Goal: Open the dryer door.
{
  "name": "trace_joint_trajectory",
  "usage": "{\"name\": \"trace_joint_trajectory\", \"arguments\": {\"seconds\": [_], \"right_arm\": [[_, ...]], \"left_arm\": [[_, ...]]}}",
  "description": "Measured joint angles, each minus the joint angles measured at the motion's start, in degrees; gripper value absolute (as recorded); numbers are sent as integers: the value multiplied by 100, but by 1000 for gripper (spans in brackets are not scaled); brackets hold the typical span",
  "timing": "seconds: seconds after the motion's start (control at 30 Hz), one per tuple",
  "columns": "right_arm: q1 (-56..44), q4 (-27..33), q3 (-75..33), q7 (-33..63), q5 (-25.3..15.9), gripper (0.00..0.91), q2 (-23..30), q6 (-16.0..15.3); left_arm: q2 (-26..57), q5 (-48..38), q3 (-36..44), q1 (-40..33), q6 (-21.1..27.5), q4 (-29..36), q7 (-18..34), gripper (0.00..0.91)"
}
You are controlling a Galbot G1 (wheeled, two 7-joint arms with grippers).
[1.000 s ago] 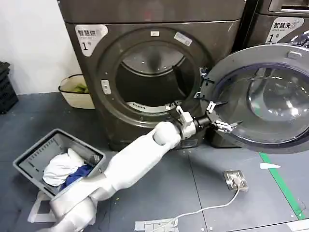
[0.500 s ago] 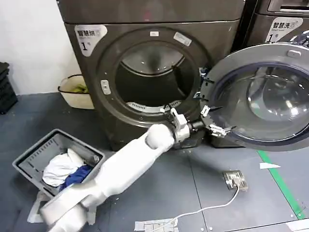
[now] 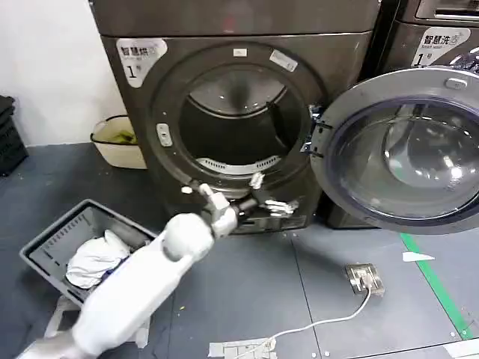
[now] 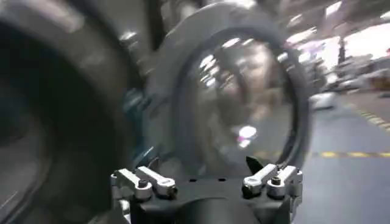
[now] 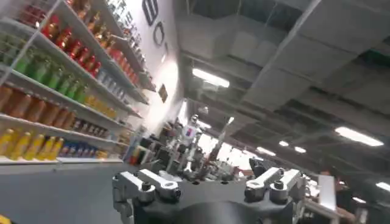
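The dryer door (image 3: 408, 146) hangs wide open to the right of the drum, so the task looks done. The left gripper (image 3: 271, 205) hovers below the opening, jaws released and empty; right gripper (image 5: 207, 182) likewise spread, idle

I see a dark bronze-grey dryer (image 3: 247, 112) with its glossy dark-glass door (image 3: 404, 149), my white left arm (image 3: 142, 284), a grey basket (image 3: 52, 247) holding white and blue laundry (image 3: 101, 262), and green floor tape (image 3: 438, 288).
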State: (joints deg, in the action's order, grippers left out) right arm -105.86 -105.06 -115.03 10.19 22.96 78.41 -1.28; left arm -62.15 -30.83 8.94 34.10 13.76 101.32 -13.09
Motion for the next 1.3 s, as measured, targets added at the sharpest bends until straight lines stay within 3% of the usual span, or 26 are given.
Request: {"name": "trace_joint_trajectory", "arguments": {"seconds": [0.13, 0.37, 0.6, 0.83, 1.0, 1.3], "right_arm": [[89, -42, 128, -4, -17, 907, -110, -25], [233, -4, 415, -3, -132, 907, -269, -24], [289, -34, 695, 14, -119, 907, -404, -12], [302, -70, 841, 30, -48, 907, -460, 0], [303, -91, 863, 30, 106, 907, -414, 30], [303, -83, 881, 0, 189, 907, -308, 219]], "left_arm": [[382, -267, -632, 539, 484, 524, 267, 907], [1125, -647, -1833, 1634, 904, 1197, 698, 907], [1769, -1700, -2965, 2473, 1828, 1517, 1790, 907], [2475, -3263, -3553, 2743, 2812, 1718, 3335, 907], [3290, -4778, -3538, 2653, 2848, 1658, 4384, 907], [4597, -7909, -3195, 2253, 2844, 1276, 5591, 907]]}}
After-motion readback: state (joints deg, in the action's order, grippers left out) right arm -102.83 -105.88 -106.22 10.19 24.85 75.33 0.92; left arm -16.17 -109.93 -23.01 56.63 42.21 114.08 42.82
